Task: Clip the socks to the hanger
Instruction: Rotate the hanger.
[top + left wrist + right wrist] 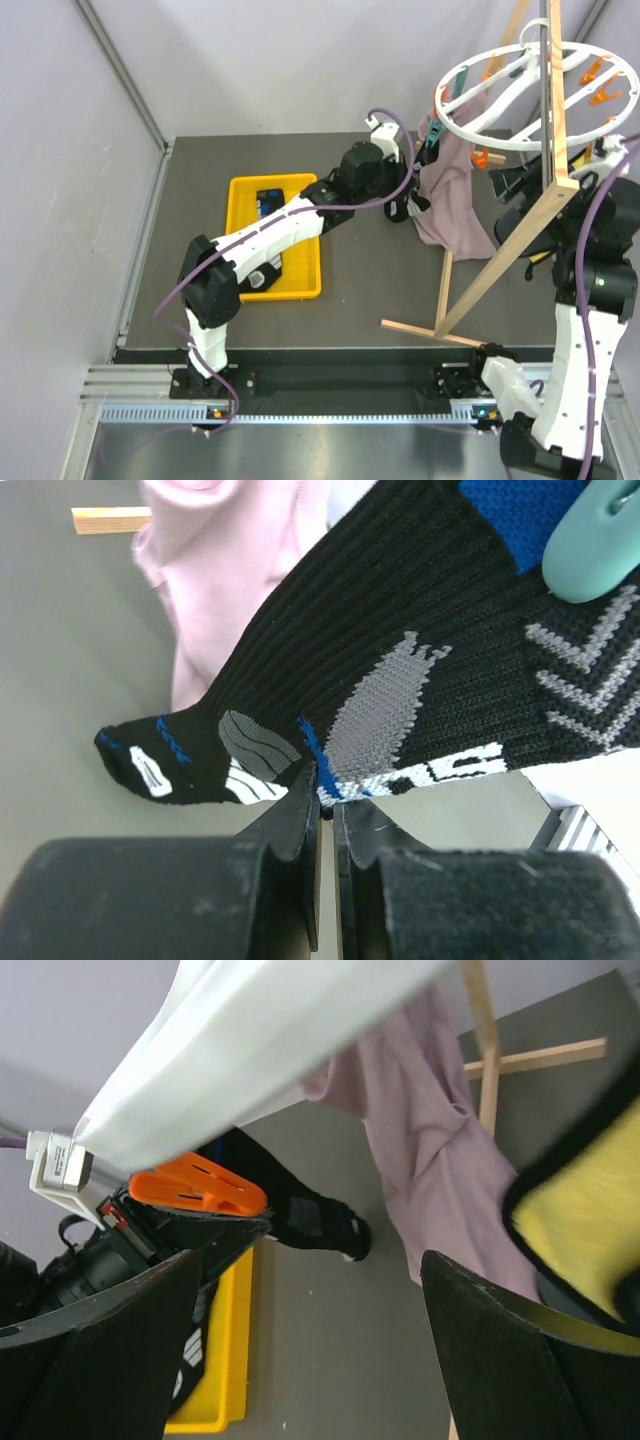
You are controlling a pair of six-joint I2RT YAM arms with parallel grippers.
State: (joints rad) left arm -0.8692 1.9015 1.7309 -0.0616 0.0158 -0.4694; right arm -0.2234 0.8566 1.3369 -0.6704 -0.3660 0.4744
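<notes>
A black sock (pixel 400 610) with grey and white patches and blue marks hangs from a teal clip (pixel 590 550) on the hanger (pixel 500 100), a white spoked ring on a light wooden frame. My left gripper (pixel 325 785) is shut on this sock's lower edge, just left of the ring in the top view. A second sock (pixel 268 200) lies in the yellow tray (pixel 300 285). My right gripper (pixel 310 1260) stands wide open and empty under the ring's rim (pixel 250 1050), beside an orange clip (pixel 200 1190), with the hanging sock (pixel 320 1225) beyond it.
A pink-mauve garment (pixel 455 205) hangs from the ring right beside the sock. A black and yellow bag (pixel 580 1230) sits close to the right finger. The wooden frame's slanted leg (pixel 500 270) and foot bar (pixel 430 333) cross the table's right half.
</notes>
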